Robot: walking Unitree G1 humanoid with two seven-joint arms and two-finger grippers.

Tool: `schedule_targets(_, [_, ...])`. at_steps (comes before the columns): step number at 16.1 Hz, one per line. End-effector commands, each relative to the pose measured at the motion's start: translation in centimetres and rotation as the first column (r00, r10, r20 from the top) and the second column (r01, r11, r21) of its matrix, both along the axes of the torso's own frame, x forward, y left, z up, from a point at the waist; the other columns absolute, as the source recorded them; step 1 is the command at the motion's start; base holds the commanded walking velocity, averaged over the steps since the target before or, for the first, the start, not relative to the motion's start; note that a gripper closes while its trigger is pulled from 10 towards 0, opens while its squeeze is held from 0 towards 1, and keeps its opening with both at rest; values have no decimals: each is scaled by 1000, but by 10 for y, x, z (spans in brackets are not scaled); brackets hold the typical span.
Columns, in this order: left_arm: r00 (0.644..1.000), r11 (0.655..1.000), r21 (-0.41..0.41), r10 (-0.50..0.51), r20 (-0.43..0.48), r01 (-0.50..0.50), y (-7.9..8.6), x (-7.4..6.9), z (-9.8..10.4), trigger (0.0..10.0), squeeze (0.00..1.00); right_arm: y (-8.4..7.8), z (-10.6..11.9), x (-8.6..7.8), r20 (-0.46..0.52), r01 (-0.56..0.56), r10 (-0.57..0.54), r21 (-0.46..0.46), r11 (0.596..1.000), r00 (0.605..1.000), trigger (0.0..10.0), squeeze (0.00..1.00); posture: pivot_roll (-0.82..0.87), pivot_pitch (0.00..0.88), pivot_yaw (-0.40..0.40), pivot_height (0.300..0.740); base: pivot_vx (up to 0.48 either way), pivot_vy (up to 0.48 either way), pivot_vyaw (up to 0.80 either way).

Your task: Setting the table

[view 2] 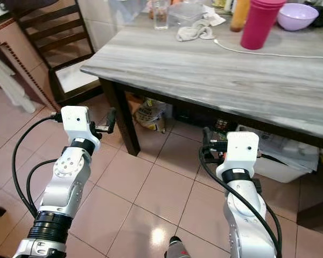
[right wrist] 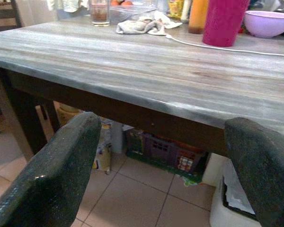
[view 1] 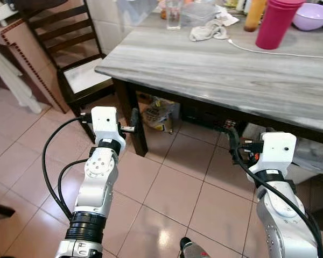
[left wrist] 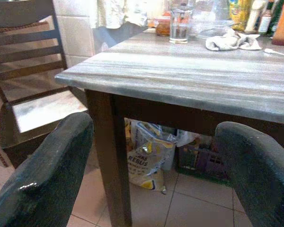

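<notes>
Left gripper open | above table height | glass beyond

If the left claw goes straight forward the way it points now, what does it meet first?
Probably one of the things on the table: the left claw, fingers open, points level, a little above the table top, toward them. Depth is unclear, so it might pass just beside them.

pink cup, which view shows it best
The left eye view: the pink cup stands nearly whole on the table, beside the purple bowl. The right eye view crops its top, the right wrist view more.
</notes>
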State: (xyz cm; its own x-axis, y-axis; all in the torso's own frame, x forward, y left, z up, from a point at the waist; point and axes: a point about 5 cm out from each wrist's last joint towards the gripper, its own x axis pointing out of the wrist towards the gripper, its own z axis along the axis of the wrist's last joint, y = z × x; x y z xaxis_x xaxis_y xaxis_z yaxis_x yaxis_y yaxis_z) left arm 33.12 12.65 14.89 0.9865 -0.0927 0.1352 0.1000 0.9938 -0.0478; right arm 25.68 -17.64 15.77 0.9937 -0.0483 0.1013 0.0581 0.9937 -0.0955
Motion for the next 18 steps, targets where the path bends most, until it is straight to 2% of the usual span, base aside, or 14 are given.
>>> schedule_targets(1, [1000, 1000, 3, -11, 1, 10, 0, 0, 2, 10000, 0, 3, 4, -3, 14, -8, 8, 0, 1000, 1000, 10000, 0, -330, 201, 122, 740, 0, 0, -800])
schedule_targets(3, [998, 998, -2, -65, 17, 65, -5, -2, 5, 10000, 0, 3, 5, -4, 18, -10, 10, -1, 1000, 1000, 10000, 0, -330, 205, 122, 740, 0, 0, -800])
schedule_targets(6, [993, 993, -12, -118, 23, 118, -10, -5, 5, 10000, 0, 4, 5, -6, 24, -13, 13, -11, 1000, 1000, 10000, 0, -332, 211, 121, 740, 174, 0, 0])
schedule_targets(9, [991, 991, -13, -129, 26, 130, -10, -7, 6, 10000, 0, 3, 5, -7, 17, -11, 11, -7, 1000, 1000, 10000, 0, -333, 218, 120, 740, 334, 0, 0])
schedule_targets(16, [989, 989, -12, -148, 19, 149, -12, -10, 4, 10000, 0, 4, 4, -8, 11, -15, 15, -11, 1000, 1000, 10000, 0, -336, 224, 119, 740, 358, 0, -476])
schedule_targets(18, [989, 989, -5, -148, 11, 149, -12, -11, 2, 10000, 0, 4, 4, -8, 8, -18, 18, -9, 1000, 1000, 10000, 0, -336, 226, 117, 740, 347, 0, 0])
